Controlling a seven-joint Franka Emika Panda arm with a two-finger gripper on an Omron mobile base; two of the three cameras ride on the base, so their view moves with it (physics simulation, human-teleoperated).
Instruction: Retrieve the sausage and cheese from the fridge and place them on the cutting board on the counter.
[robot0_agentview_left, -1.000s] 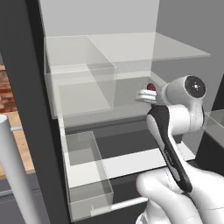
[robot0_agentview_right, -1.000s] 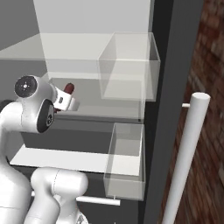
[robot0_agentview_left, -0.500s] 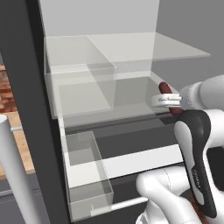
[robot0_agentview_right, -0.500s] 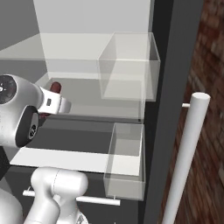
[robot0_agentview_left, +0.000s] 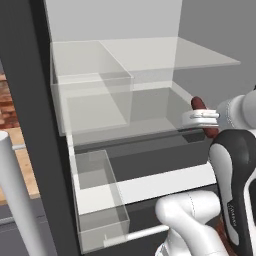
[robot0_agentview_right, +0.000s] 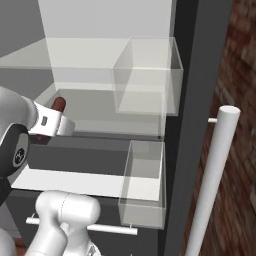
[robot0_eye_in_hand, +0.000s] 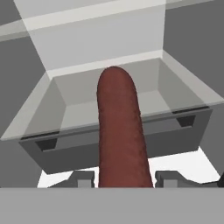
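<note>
The sausage (robot0_eye_in_hand: 120, 131) stands lengthwise between the jaws of the gripper (robot0_eye_in_hand: 124, 178), clamped near its middle, its rounded tip reaching out well past the fingertips. In the left base view the sausage (robot0_agentview_left: 199, 104) pokes up from the gripper (robot0_agentview_left: 202, 117) (held in the air) before the open fridge (robot0_agentview_left: 30, 115), just outside its grey drawer (robot0_eye_in_hand: 127, 140).

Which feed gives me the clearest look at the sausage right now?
The hand view: the sausage stands large and centred between the claw fingertips, about half its length visible. The left base view shows its rounded tip beyond the claw; the right base view shows a short dark red end.
</note>
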